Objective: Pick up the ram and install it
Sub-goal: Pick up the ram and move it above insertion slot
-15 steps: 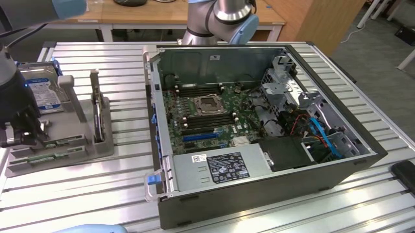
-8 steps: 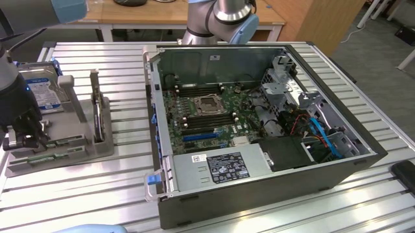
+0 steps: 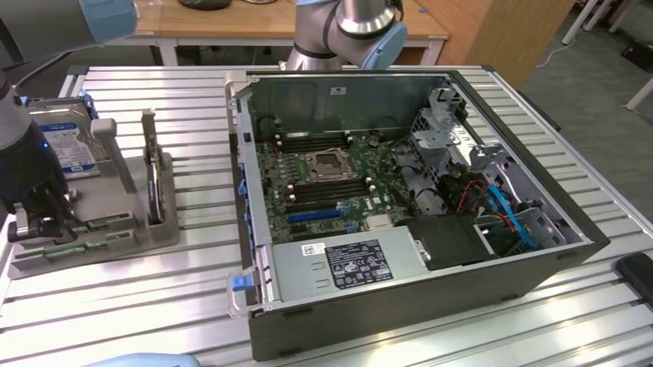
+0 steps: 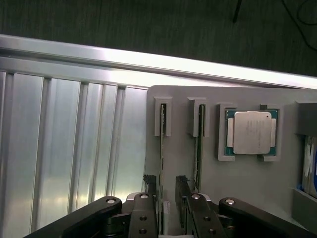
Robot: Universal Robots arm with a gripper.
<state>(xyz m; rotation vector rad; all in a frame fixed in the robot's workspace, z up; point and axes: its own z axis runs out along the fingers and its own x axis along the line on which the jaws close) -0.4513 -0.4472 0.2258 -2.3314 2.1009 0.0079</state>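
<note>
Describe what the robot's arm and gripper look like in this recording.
The arm is built of silver-grey tubes with light-blue caps on its joints. Its wrist is a dark grey cylinder carrying a small blue light. The gripper is black, with two jointed linkage fingers fastened by round silver pins and ending in small toothed tips.

Gripper jaws apart, straddling ram in grey holder; slim gap each side of stick. Second stick just beside one finger, tight there. Other flank: bare slatted table, free. Upright dark card stands on holder between gripper and open case; hard drive close beside arm. Case top open; memory slots flank CPU socket, open from above; cables, drive cage well apart from slots.
</note>
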